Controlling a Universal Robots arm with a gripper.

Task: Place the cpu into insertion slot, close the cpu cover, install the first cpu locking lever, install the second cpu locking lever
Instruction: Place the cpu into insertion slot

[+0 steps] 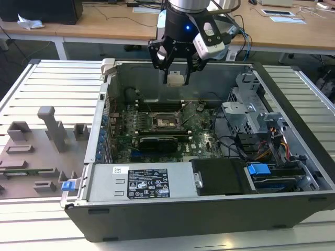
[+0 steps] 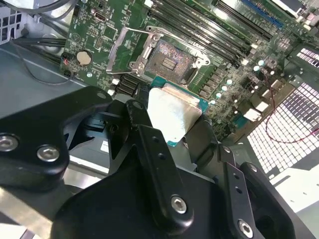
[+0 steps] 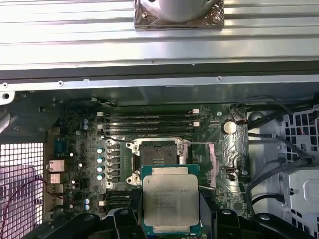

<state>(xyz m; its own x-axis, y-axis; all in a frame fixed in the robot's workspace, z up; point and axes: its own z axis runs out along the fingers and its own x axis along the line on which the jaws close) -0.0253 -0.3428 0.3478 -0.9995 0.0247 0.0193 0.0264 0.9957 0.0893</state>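
Chip (image 3: 171,204) clamped between closed fingers of gripper (image 1: 176,77), held above open case (image 1: 157,222), near socket (image 3: 158,155). Socket seen empty; seating, closing and locking steps judged not yet done.

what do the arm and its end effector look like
The end effector is black: angular jointed links fastened with silver screws. Its black collar carries a blue light and a white-grey box on one side; dark cables trail off the silver-grey arm.
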